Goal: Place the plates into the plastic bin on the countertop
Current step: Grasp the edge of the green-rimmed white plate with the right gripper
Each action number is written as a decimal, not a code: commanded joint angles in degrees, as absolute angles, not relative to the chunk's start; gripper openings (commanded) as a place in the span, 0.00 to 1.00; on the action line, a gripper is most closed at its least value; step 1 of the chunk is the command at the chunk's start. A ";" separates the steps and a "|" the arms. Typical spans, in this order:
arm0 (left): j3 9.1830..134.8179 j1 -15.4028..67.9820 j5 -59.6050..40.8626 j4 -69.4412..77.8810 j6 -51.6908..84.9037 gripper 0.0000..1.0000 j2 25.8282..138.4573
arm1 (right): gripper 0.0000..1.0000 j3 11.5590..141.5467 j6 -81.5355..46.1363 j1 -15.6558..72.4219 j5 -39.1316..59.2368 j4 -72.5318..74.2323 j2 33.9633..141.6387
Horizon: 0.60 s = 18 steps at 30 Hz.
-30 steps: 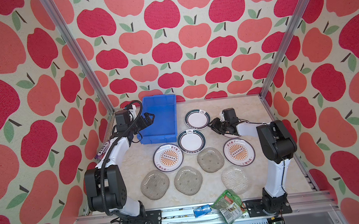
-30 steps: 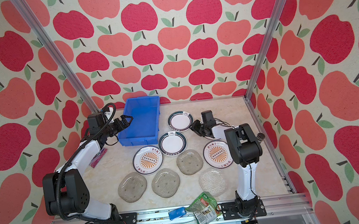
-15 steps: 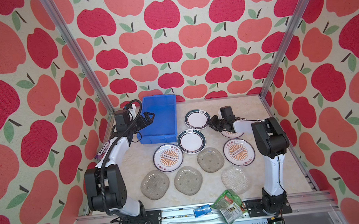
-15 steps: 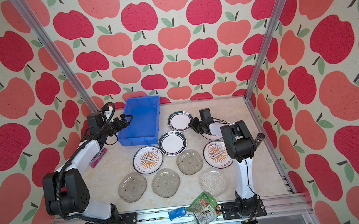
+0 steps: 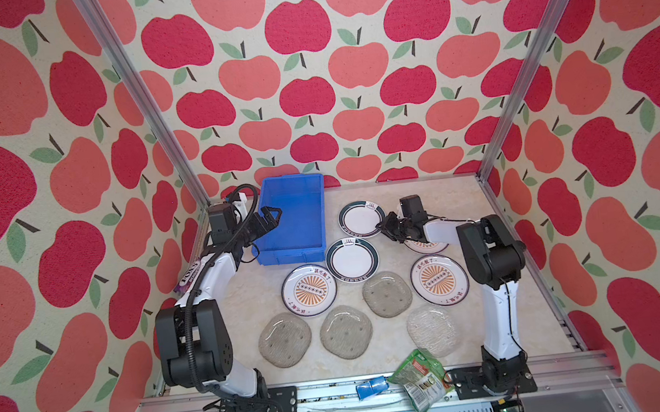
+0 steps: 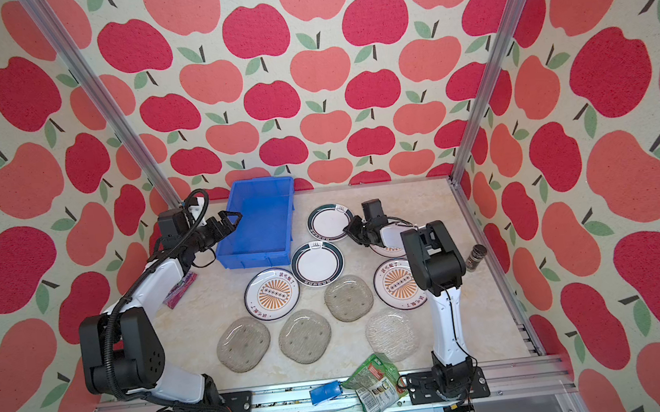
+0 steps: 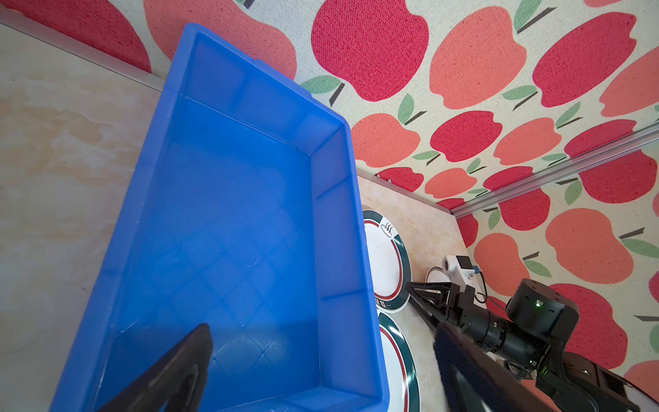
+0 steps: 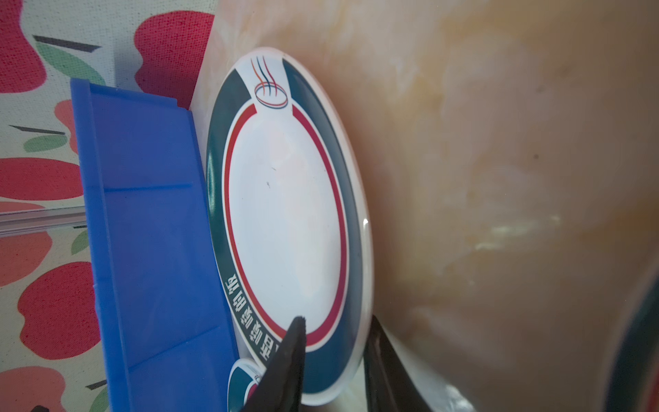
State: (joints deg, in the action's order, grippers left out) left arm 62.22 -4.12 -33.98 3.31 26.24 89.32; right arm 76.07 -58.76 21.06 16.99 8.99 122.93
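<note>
Just beside the bin (image 5: 299, 256), the far dark-rimmed plate (image 8: 285, 199) is lying flat on the countertop (image 5: 444, 199); the right gripper (image 8: 335, 335), having slid in from the right, is straddling its rim, jaws narrowing yet still apart. So the first pick is probably beginning: the bin is sitting empty, the left gripper (image 5: 270, 221) hovering spread wide over its side.
</note>
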 commanded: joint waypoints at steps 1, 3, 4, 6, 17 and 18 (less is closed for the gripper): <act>61.40 -4.44 -35.16 4.99 26.83 0.99 89.65 | 0.29 77.13 -60.49 21.45 16.04 8.26 124.87; 61.17 -4.48 -35.09 5.10 26.94 0.99 89.72 | 0.29 76.92 -60.92 21.45 15.73 8.62 125.11; 61.11 -4.48 -35.07 5.10 26.96 0.99 89.65 | 0.29 76.91 -61.08 21.44 15.69 8.80 125.18; 60.91 -4.46 -35.07 5.27 26.98 0.99 89.69 | 0.29 76.77 -61.71 21.40 15.39 9.13 125.48; 60.30 -4.74 -34.46 5.63 26.98 0.99 89.54 | 0.21 76.29 -65.29 21.42 14.42 12.08 127.32; 60.23 -4.75 -34.44 5.63 26.98 0.99 89.49 | 0.20 76.08 -65.50 21.45 14.26 12.12 127.33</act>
State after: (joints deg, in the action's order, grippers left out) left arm 60.95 -4.29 -33.95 4.16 26.28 89.32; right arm 76.20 -63.81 21.12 16.05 13.54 125.21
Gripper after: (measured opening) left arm 0.992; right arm 0.203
